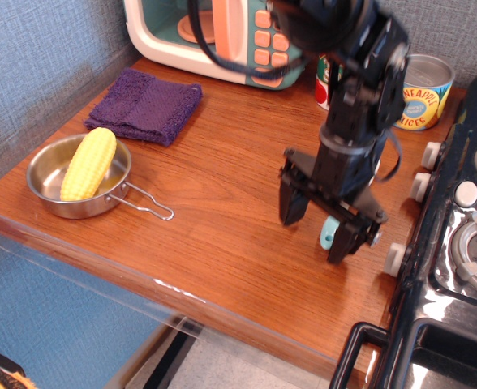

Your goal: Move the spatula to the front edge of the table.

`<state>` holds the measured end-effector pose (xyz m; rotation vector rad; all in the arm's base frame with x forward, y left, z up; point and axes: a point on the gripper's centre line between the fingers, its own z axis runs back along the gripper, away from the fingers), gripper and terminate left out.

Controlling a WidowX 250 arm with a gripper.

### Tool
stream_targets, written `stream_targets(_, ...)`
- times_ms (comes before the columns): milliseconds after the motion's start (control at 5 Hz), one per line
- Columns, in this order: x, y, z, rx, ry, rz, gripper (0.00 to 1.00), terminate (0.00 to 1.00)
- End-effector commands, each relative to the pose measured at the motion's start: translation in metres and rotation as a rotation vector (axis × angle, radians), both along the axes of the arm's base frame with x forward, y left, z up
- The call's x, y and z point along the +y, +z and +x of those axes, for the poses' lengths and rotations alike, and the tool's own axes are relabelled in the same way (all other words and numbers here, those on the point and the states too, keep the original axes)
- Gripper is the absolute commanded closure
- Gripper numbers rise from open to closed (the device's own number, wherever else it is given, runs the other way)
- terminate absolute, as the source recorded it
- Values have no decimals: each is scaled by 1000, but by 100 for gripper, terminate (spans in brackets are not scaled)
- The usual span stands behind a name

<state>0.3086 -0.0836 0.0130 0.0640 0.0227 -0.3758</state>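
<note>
My gripper (pixel 315 229) hangs open at the right of the reddish-brown table (pixel 222 243), its two black fingers (pixel 291 204) straddling the spatula. Only the light-blue handle tip of the spatula (pixel 328 234) shows between the fingers; the white slotted head and neck are hidden behind my arm. The spatula lies flat on the wood, a short way back from the glossy front edge. I cannot tell whether the fingers touch the handle.
A steel pan (pixel 52 190) with a corn cob (pixel 89 162) sits at the left front. A purple cloth (pixel 145 104) lies behind it. A toy microwave (pixel 222 36) and a pineapple can (pixel 421 91) stand at the back. The black toy stove (pixel 457 243) borders the right side.
</note>
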Motion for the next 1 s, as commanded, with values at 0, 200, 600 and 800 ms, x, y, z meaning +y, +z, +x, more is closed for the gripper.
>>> stream_targets(0,11,-10,2,-38,83,5,0,0)
stream_targets(200,15,-11,4,-41,122,-30,0,0)
stream_targets(600,23,-12,1,-42,167,-65,100,0)
stream_targets(800,28,-9,-1,-39,177,-77,100,0)
